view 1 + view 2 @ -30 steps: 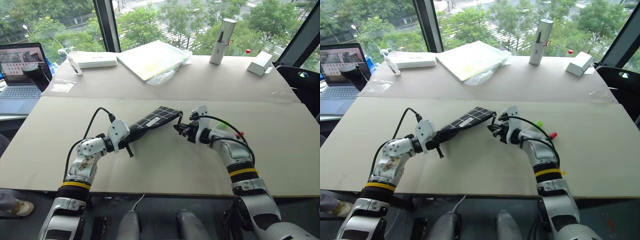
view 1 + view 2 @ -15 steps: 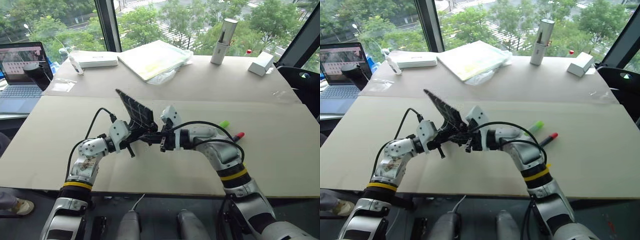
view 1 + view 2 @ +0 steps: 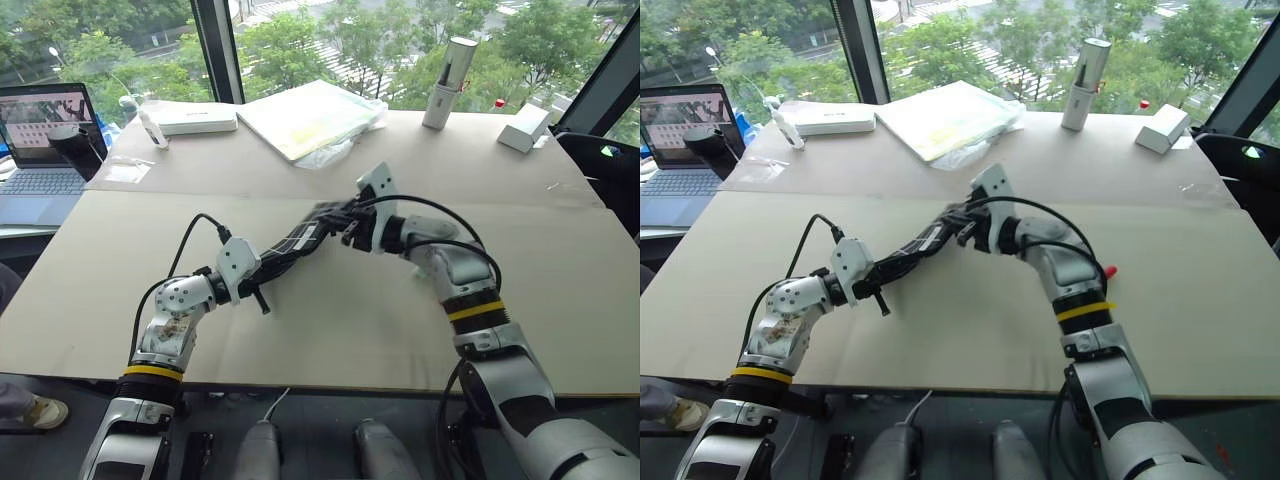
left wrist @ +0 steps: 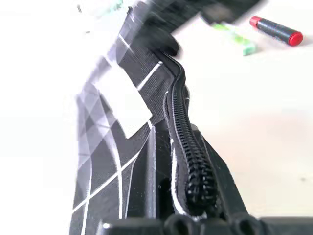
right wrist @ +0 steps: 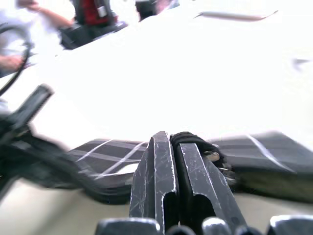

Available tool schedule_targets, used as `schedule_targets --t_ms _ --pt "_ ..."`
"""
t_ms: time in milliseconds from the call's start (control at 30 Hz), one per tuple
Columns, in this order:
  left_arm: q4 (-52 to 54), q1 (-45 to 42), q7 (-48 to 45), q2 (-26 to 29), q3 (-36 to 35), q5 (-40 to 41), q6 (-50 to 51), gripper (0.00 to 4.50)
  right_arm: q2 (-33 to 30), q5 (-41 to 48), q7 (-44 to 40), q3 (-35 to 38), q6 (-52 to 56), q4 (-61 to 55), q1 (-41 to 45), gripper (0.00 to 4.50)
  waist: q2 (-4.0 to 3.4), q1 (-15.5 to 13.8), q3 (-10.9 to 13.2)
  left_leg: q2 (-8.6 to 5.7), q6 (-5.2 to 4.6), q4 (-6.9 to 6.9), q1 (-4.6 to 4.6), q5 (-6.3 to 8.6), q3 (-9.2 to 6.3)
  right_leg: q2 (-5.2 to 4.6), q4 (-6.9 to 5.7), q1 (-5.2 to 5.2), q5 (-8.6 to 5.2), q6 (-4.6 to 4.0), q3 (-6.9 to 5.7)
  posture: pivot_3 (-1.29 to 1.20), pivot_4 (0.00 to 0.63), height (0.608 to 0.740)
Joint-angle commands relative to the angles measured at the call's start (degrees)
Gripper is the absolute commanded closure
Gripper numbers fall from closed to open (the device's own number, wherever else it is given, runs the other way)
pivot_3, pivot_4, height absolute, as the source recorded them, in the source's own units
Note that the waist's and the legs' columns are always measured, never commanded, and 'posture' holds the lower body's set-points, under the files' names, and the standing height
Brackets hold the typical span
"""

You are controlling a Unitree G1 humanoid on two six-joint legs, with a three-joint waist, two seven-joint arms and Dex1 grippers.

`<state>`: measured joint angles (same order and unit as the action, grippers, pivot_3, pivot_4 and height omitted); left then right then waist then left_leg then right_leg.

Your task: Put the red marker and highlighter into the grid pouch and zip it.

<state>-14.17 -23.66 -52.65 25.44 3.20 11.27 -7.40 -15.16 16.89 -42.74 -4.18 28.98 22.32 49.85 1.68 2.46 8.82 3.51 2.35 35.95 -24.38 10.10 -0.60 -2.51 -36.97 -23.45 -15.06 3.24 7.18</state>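
Held off the table [image 3: 120,250] between both pincers: the grid pouch [image 3: 295,240], stretched as a long dark band. Left gripper [image 3: 262,270] pressed together on the near end of the pouch, zipper [image 4: 183,132] running straight away from its fingers in the left wrist view, white label [image 4: 122,100] just beside that line. Right gripper [image 3: 343,222] pinched tight on the far end, apparently at the pull strap, fingers [image 5: 168,176] closed with black fabric caught beside their tips.

Long axis of the pouch running from the left pincer up and away toward the right pincer, so any zipper travel follows that same line, away from or toward the left grip. Hard to tell whether the mouth stands open.

Still loose on the table, off to the right of the pouch as seen from the left pincer: the highlighter [image 4: 234,38], and just beyond it the red marker [image 4: 276,30], lying roughly parallel and near each other. Both on the right arm's side, a red tip [image 3: 1109,270] peeking out behind that forearm, well apart from the left pincer. By this layout, right pincer clearly the nearer for picking either pen; left one better kept as the anchor on the pouch
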Motion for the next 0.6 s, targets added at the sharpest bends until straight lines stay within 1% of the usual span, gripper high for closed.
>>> schedule_targets --t_ms 33,233,333,467,600 --pt "2.0 -0.3 -0.5 0.2 -0.3 0.9 0.0 4.50 -1.4 0.0 -2.7 -0.7 -0.6 -2.9 -1.9 4.48 0.00 0.1 0.0 0.00 0.00 -0.02 0.00 0.00 0.00 0.00 -0.01 -0.02 0.00 0.00 0.01 0.00 0.150 0.740" --pt "2.2 -0.3 -0.8 0.2 -0.5 1.2 0.1 4.50 -2.5 3.5 -9.5 -4.3 4.6 -14.1 -8.6 4.48 0.00 0.1 0.0 0.00 0.00 -0.03 -0.03 0.00 -0.01 0.00 -0.02 -0.04 0.00 -0.01 0.01 0.00 0.150 0.740" --pt "2.3 -0.2 -0.9 0.1 -0.8 1.4 0.3 4.50 -2.7 5.0 -11.6 -5.2 6.5 -17.9 -10.4 4.48 0.00 0.1 0.0 0.00 0.00 -0.03 -0.03 0.00 -0.02 0.00 -0.03 -0.05 0.00 -0.01 0.00 0.00 0.150 0.740" --pt "2.8 -0.2 -0.8 0.0 -0.9 1.8 0.8 4.50 -2.1 6.0 -11.8 -5.2 8.0 -18.5 -10.6 4.48 0.00 0.1 0.0 0.00 0.00 -0.02 -0.02 0.00 -0.03 0.00 -0.02 -0.04 -0.01 -0.01 -0.01 0.00 0.150 0.740" --pt "3.8 0.3 -0.8 0.0 -1.0 2.2 1.6 4.50 -2.4 5.7 -10.4 -2.0 6.5 -13.3 -9.1 4.48 0.00 -0.1 0.0 -0.01 0.00 0.00 -0.03 0.00 -0.04 0.00 -0.02 -0.02 -0.01 -0.01 -0.02 0.00 0.150 0.740"
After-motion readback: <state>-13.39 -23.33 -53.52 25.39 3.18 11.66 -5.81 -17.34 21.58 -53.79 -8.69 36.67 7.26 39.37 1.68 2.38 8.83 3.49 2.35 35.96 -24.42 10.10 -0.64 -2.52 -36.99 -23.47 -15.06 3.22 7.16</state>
